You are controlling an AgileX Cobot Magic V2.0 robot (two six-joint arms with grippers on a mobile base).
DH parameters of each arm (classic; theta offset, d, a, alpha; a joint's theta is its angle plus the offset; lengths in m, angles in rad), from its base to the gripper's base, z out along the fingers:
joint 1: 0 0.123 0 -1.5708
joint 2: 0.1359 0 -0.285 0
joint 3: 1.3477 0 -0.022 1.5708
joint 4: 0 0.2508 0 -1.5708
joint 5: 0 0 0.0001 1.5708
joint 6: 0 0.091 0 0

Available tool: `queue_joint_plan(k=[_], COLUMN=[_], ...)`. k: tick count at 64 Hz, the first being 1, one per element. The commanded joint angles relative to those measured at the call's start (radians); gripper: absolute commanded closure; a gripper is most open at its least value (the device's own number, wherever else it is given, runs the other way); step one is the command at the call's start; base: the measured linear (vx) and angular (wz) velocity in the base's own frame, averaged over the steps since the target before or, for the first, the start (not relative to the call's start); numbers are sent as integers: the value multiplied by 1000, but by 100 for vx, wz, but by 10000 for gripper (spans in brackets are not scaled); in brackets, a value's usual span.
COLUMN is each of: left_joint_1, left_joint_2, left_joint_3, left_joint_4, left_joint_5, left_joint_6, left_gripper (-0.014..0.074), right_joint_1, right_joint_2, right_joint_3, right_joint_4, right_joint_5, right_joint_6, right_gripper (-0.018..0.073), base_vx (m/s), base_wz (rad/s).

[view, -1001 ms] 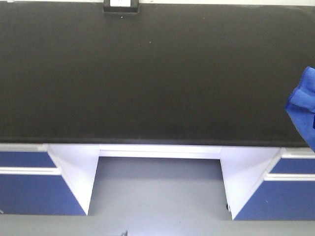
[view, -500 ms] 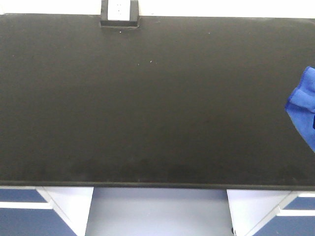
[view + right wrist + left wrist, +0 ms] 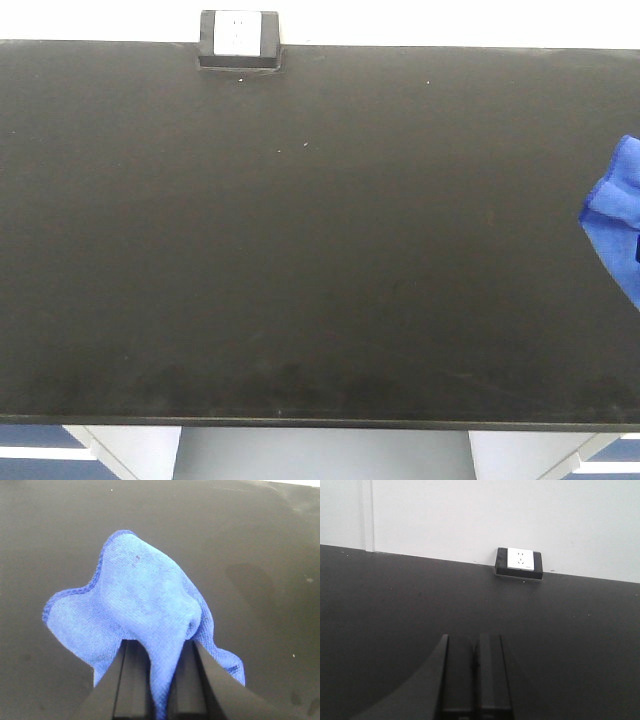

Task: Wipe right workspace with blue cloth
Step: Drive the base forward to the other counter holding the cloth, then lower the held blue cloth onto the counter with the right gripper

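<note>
The blue cloth (image 3: 145, 605) hangs bunched from my right gripper (image 3: 161, 647), which is shut on a fold of it above the black countertop (image 3: 260, 555). In the front view only a part of the cloth (image 3: 618, 215) shows at the right edge, over the right side of the counter; the right gripper itself is out of that view. My left gripper (image 3: 474, 641) is shut and empty, low over the black counter (image 3: 380, 600), pointing toward the back wall.
A black-framed white power socket (image 3: 238, 38) sits at the counter's back edge; it also shows in the left wrist view (image 3: 520, 562). A white wall (image 3: 470, 515) stands behind the counter. White and blue cabinets (image 3: 100, 445) lie below the front edge.
The front view has shifted forward over the counter: the socket has slid down into view and the cabinets have dropped to the bottom edge. The cloth stays at the right edge.
</note>
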Motion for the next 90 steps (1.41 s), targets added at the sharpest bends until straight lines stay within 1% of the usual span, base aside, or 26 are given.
queue_joint_plan(k=[1,28,37,43,52,57,65,71,81,85,90], left_joint_1=[-1,-1,-1,-1,-1,-1,-1,-1,-1,-1,-1], left_joint_2=[-15,-15,-15,-15,-15,-15,-15,-15,-15,-15,-15], left_joint_3=[31,31,31,31,31,31,31,31,31,31,31], left_joint_4=[-6,-6,-6,-6,-6,-6,-6,-6,-6,-6,-6], left_joint_5=[-81,-81,-81,-81,-81,-81,-81,-81,-81,-81,-81], left_joint_6=[-8,-8,-8,-8,-8,-8,-8,-8,-8,-8,-8], left_gripper=[602,602,602,602,602,602,602,602,602,602,602], right_joint_1=[-5,-5,-5,-5,-5,-5,-5,-5,-5,-5,-5], right_joint_2=[-4,-4,1,18,96,156,245,315,445,498,578], right_joint_3=[-31,-31,-31,-31,-31,-31,-31,-31,-31,-31,-31], right_joint_4=[-1,-1,-1,13,49,50,63,100,182,205,229], right_joint_5=[-71,-72,-119,-132,-93,-95,-166,-209,-213,-214,-238], right_joint_6=[-1,-1,1,24,43,43,45,45,44,19,-48], right_gripper=[564,564,564,564,564,564,564,564,564,564,562], base_vx=[6,2,0,0,0,0,0,0,0,0,0], base_wz=[0,0,0,0,0,0,0,0,0,0,0])
